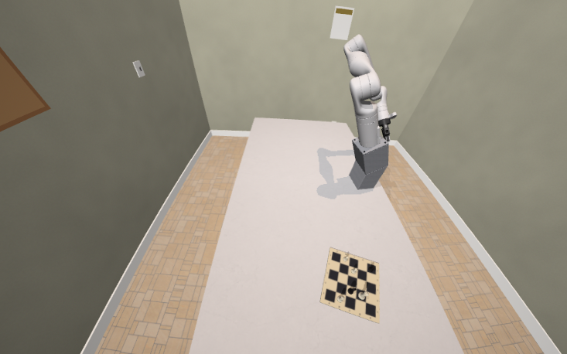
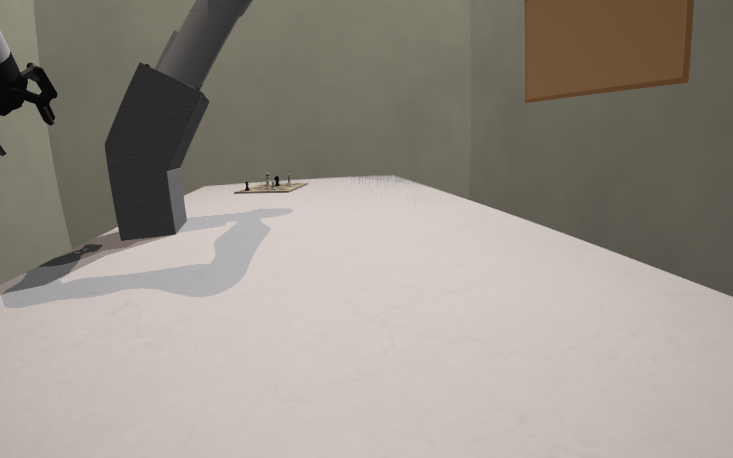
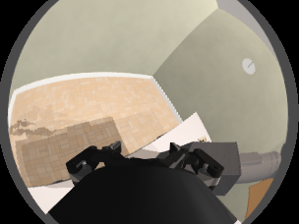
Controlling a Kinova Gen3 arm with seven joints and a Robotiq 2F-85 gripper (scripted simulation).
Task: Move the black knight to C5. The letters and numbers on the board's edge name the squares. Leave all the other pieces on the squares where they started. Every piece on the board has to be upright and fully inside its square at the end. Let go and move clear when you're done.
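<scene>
The small chessboard [image 1: 326,275] [image 2: 295,186] lies on the long white table [image 1: 276,206] [image 2: 425,319], far from the arm. A taller dark piece [image 1: 352,291] [image 2: 276,180], seemingly the black knight, stands upright near the board's middle; it is too small to tell its square. A smaller black piece [image 1: 370,268] [image 2: 247,185] and a few white pieces [image 1: 347,254] stand around it. My gripper [image 1: 385,130] [image 2: 21,132] [image 3: 145,147] is open and empty. It hangs in the air beside the robot's base [image 1: 370,162] [image 2: 146,165], over the table's side edge, a long way from the board.
The arm is folded up tight above its grey base block at the table's far end. Wooden floor [image 1: 175,246] [image 3: 73,120] runs along both long sides of the table. Walls close in the room.
</scene>
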